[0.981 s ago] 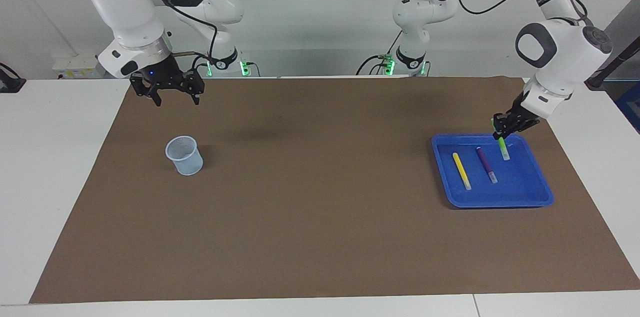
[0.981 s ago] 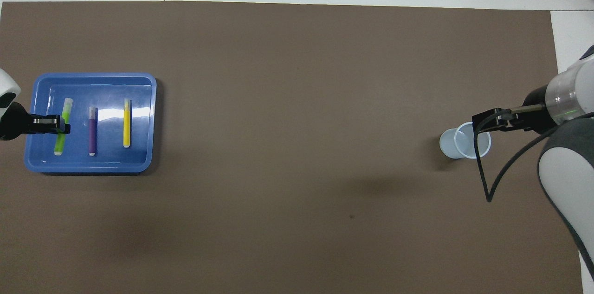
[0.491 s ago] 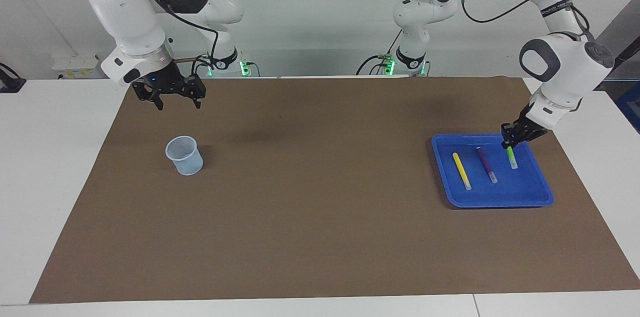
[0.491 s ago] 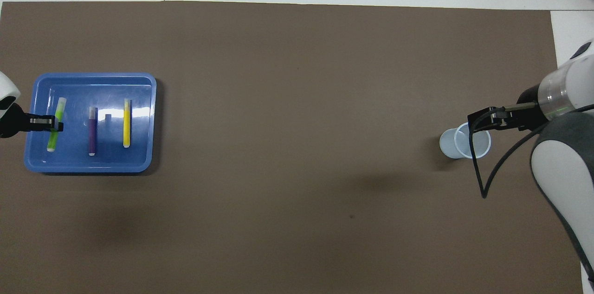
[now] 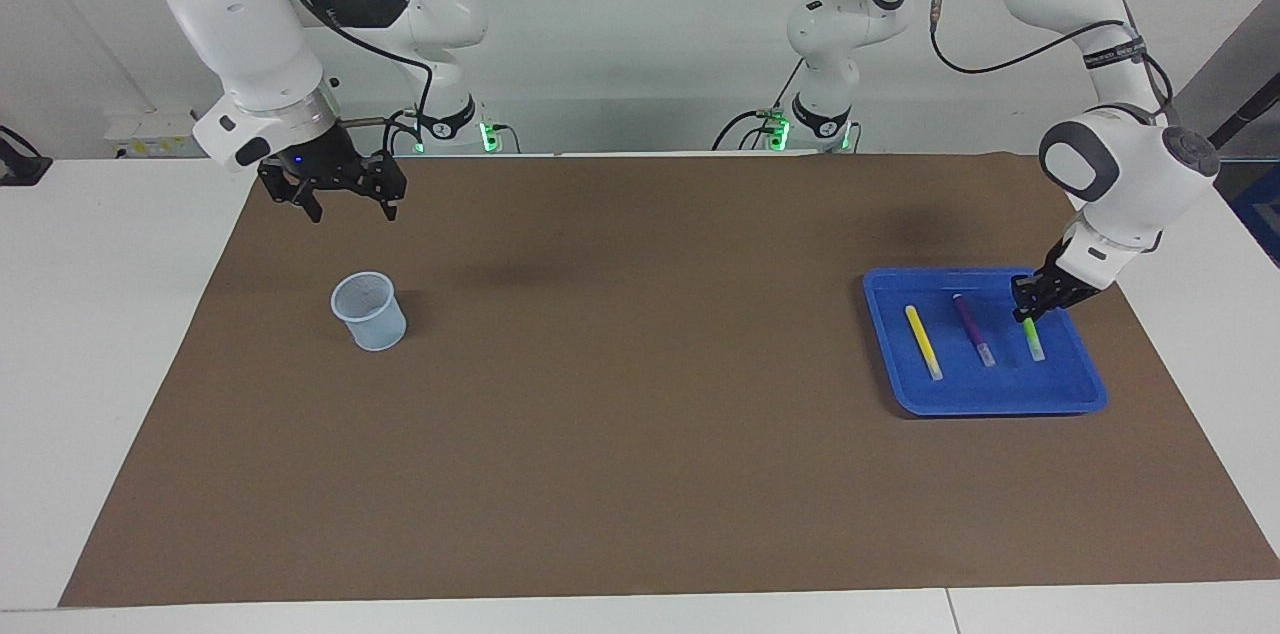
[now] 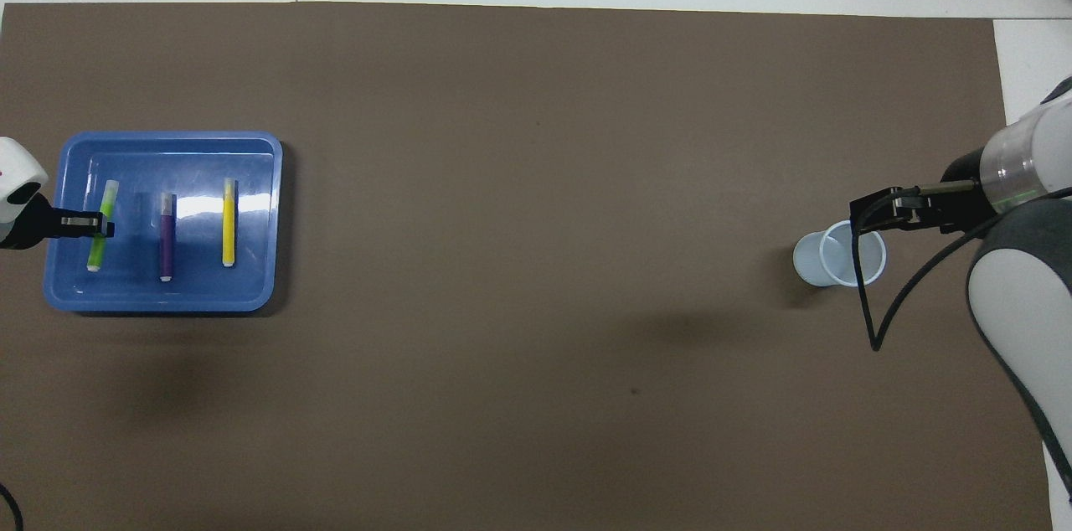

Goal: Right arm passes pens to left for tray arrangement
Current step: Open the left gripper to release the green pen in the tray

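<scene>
Low over the glossy blue tray (image 5: 1085, 392), my left gripper (image 5: 1030, 312) stays clenched on the green pen (image 5: 1032, 339), its long axis parallel to the purple pen (image 5: 973, 328) and yellow pen (image 5: 923, 341) lying beside it. My right gripper (image 5: 340, 199) waits, jaws released, above the brown mat near the plastic cup (image 5: 369, 311). All 3 are slim, pale-tipped.

Mostly plastic on a matt brown sheet here

The blue tray (image 6: 251, 221) looks like glossy plastic, with glare caught on its floor. The brown table cover (image 6: 536, 179) is seen as matt and smooth, paper-like. The pale-blue cup (image 5: 368, 311) reads as thin plastic. Smooth white shells are shown on the arms (image 5: 250, 24), black matt on the grippers.
</scene>
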Robot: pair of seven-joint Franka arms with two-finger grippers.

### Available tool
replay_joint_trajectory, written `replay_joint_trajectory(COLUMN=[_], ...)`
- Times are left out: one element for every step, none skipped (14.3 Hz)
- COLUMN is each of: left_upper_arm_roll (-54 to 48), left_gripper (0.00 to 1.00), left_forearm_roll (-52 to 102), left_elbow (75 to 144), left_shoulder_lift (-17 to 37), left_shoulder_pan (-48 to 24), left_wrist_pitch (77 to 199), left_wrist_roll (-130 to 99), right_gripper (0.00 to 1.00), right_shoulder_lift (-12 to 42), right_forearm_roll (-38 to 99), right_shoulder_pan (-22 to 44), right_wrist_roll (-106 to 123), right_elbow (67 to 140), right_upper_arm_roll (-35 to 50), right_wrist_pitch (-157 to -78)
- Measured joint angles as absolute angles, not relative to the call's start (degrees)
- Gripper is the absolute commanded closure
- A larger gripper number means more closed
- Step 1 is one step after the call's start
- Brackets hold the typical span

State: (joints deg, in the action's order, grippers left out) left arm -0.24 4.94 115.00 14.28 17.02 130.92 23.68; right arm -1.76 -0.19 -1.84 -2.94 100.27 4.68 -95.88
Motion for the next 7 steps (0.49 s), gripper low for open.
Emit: replay_joint_trajectory(left_upper_arm_roll=[-0.2,-0.3,-0.3,-0.3,-0.2,-0.3,-0.4], left_gripper=[1.0,1.0,1.0,1.0,1.0,1.0,1.0], left_forearm_roll=[4.9,4.9,4.9,4.9,4.9,4.9,4.9], left_elbow=[115.1,115.3,115.8,116.5,117.1,117.5,118.0], left_shoulder_lift=[14.8,15.1,15.2,15.2,15.2,15.2,15.2], left_shoulder_pan=[17.4,17.8,18.2,18.5,18.6,18.6,18.6], left_wrist_pitch=[131.0,131.0,131.0,131.1,132.0,132.9,133.9], left_wrist_roll=[23.9,23.9,23.9,23.9,23.9,23.9,23.6], right_gripper=[0.0,0.0,0.0,0.0,0.0,0.0,0.0], right_shoulder_lift=[-1.8,-1.8,-1.8,-1.8,-1.8,-1.8,-1.8], right_forearm_roll=[-0.2,-0.2,-0.2,-0.2,-0.2,-0.2,-0.2], right_shoulder_pan=[-1.8,-1.8,-1.8,-1.8,-1.8,-1.8,-1.8], right_wrist_roll=[-2.9,-2.9,-3.0,-3.0,-3.0,-3.0,-3.0], right_elbow=[100.3,100.3,100.3,100.2,100.2,100.2,100.2], right_upper_arm_roll=[4.7,4.6,4.6,4.6,4.6,4.6,4.6], right_wrist_pitch=[-95.9,-95.9,-95.9,-96.0,-96.2,-96.6,-97.0])
